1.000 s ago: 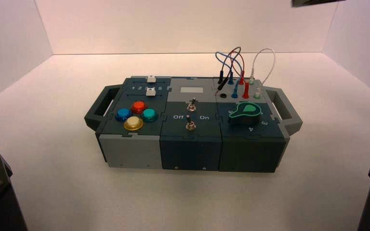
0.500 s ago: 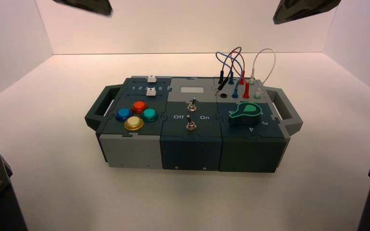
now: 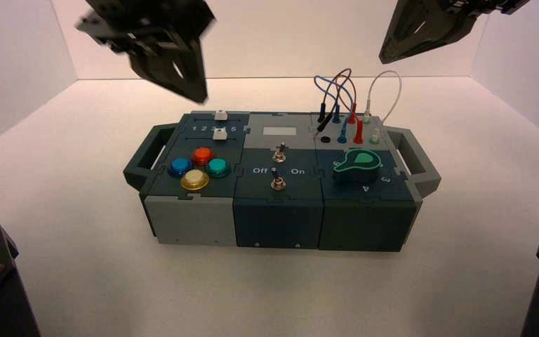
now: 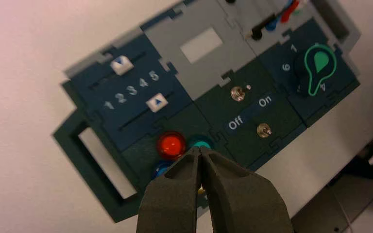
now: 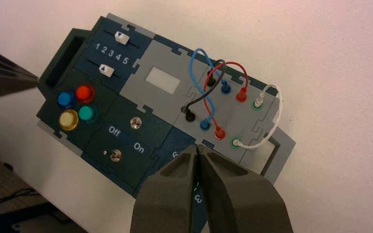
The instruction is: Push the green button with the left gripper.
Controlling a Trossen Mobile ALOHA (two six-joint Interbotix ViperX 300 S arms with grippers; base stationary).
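Hovering in the air above the box point(image 3: 278, 221), left part: left gripper point(image 3: 198, 97), black, fingers narrow, tips together with nothing between them. Target: green button point(image 3: 217, 167), below the left gripper's tips and nearer the robot than they appear in the high view; tips apart from it. Appearance: small, round, teal-green translucent dome in a matching round collar. Left wrist view shows it partly hidden behind the fingertips.

Count, round buttons: four, one green, one red point(image 3: 203, 156), one blue point(image 3: 180, 166), one yellow point(image 3: 194, 180). All sit in a cluster below the left gripper.

Other counts: two white-capped sliders point(image 5: 106, 70), also below the left gripper and beside the cluster; two metal toggle switches point(image 5: 135, 123), to its right and lower; one green-topped pointer knob point(image 4: 321, 63), farther right; one pale rectangular window point(image 3: 279, 131); four wires point(image 5: 278, 108) (blue, red, black, white), right of the left gripper; two side handles point(image 3: 415, 161).

Right gripper point(image 3: 387, 59): in the air near the wires, well apart from the left gripper, fingers closed together.
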